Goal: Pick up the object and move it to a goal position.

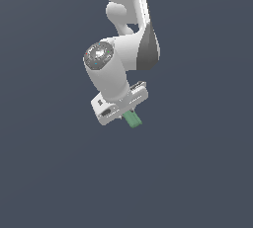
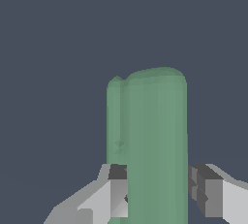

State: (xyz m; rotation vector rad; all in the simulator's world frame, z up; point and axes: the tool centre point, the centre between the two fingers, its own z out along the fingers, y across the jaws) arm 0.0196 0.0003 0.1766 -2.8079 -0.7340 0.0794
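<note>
The small green oblong block (image 1: 132, 119) sticks out from under the white gripper (image 1: 127, 115) in the exterior view, only its end showing past the hand. In the wrist view the block (image 2: 155, 140) stands tall between the two fingers (image 2: 118, 189), whose dark pads sit against its sides. The gripper (image 2: 157, 191) is shut on the block. The white arm hangs from the top of the exterior view, and its hand hides most of the block there. I cannot tell from these frames how high the block is above the surface.
A plain dark blue-grey surface (image 1: 197, 172) fills both views. No other object or marker shows.
</note>
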